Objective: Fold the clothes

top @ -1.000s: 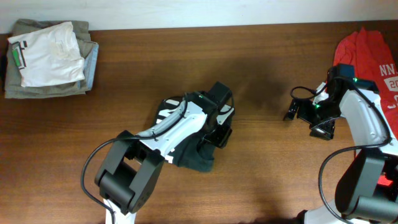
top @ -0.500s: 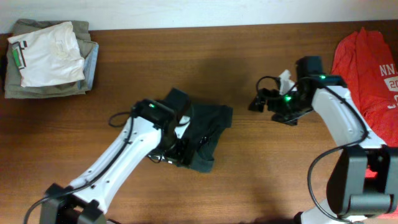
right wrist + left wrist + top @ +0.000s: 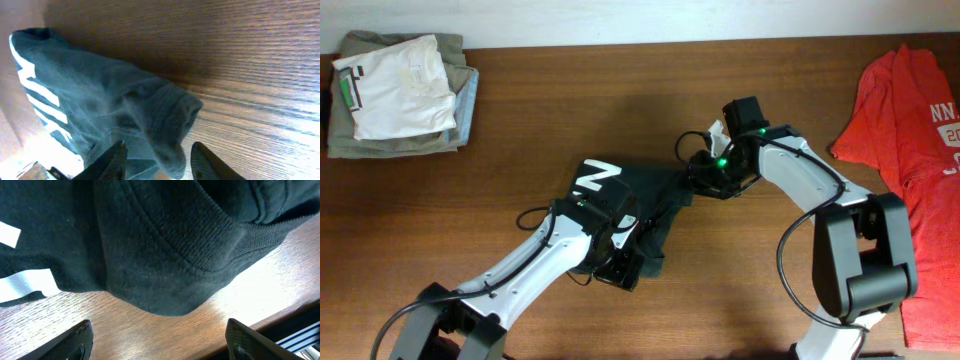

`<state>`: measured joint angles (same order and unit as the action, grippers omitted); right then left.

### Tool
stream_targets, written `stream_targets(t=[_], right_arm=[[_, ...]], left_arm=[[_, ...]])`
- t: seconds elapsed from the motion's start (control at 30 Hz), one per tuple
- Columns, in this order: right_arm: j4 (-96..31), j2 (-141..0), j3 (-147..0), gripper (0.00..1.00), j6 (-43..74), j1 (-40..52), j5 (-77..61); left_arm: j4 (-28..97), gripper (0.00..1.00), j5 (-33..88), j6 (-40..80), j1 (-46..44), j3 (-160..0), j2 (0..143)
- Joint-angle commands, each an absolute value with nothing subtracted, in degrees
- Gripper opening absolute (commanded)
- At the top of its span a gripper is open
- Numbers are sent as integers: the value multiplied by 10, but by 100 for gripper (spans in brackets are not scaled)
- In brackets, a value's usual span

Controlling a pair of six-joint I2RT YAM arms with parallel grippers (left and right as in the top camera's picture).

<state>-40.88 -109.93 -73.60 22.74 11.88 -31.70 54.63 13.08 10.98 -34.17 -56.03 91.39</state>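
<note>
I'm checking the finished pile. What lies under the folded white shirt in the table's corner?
An olive garment shows beneath the white shirt around its edges, and a light blue one peeks out on the right. Anything else in the stack is covered.

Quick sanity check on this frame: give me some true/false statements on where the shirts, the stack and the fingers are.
1. The black T-shirt lies spread flat. False: it is bunched in a heap mid-table.
2. White lettering shows on the black T-shirt. True.
3. The left gripper has its fingers spread apart at the shirt's edge. True.
4. The red T-shirt is held by the right gripper. False: it lies at the right end of the table, and that gripper is at the black shirt's corner.
5. The folded stack has a red garment on top. False: the top garment is white.
</note>
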Motion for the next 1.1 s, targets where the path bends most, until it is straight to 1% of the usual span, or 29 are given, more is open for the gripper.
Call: stream_targets(t=[0.0,0.03,0.07,0.1,0.13,0.2,0.27,0.3,0.33,0.37,0.43,0.5,0.53,0.57,0.63,0.67,0.7,0.77,0.87,0.9,0.93,1.0,1.03,1.07], right_arm=[[-407,-1120,-740,46,230,121,-297],[-404,-1130,-740,36,231,121,-298],[-403,-1136,-740,17,231,120,-298],[-400,-1136,-741,4,231,119,-297],[-401,-1135,-746,4,232,112,-296],[-435,-1135,-776,4,225,67,-276],[-449,-1136,-781,4,195,28,-251],[-468,-1136,-781,32,195,18,-191],[-478,-1136,-781,85,185,18,-175],[-491,-1136,-783,99,182,18,-163],[-582,-1134,-834,99,185,4,-97],[-716,-1124,-921,99,183,-21,-129],[-774,-1107,-948,99,146,-23,-151],[-801,-1082,-946,99,135,-19,-159],[-819,-1026,-918,99,133,9,-160],[-818,-966,-870,99,133,48,-161],[-802,-925,-824,99,147,78,-164],[-722,-864,-716,99,184,139,-213],[-566,-868,-588,99,289,205,-226],[-501,-875,-546,100,306,227,-231],[-467,-877,-529,98,306,238,-237],[-410,-877,-507,91,305,258,-243],[-395,-879,-502,77,305,267,-242],[-378,-883,-501,58,306,279,-236]], left_arm=[[551,85,138,111,-344,-553,911],[551,86,137,111,-344,-553,911],[551,86,137,111,-344,-553,911],[551,86,138,111,-344,-553,911],[551,86,137,111,-344,-553,911],[551,86,138,111,-344,-553,911],[550,86,137,111,-344,-553,911],[550,86,137,111,-344,-553,911],[550,86,137,111,-344,-553,911],[550,86,137,111,-344,-553,911],[549,86,131,112,-343,-556,911],[553,86,92,151,-313,-577,908],[553,86,91,176,-270,-591,908],[552,86,92,187,-237,-594,908],[551,86,92,187,-164,-594,908],[551,86,92,186,-109,-594,908],[551,86,94,186,-81,-594,908],[546,86,102,186,-62,-594,908],[547,86,102,186,-62,-594,908],[548,87,102,186,-62,-594,908],[549,87,102,186,-62,-593,908],[549,87,102,186,-62,-593,908],[549,87,102,186,-62,-593,908],[549,87,102,186,-62,-593,908]])
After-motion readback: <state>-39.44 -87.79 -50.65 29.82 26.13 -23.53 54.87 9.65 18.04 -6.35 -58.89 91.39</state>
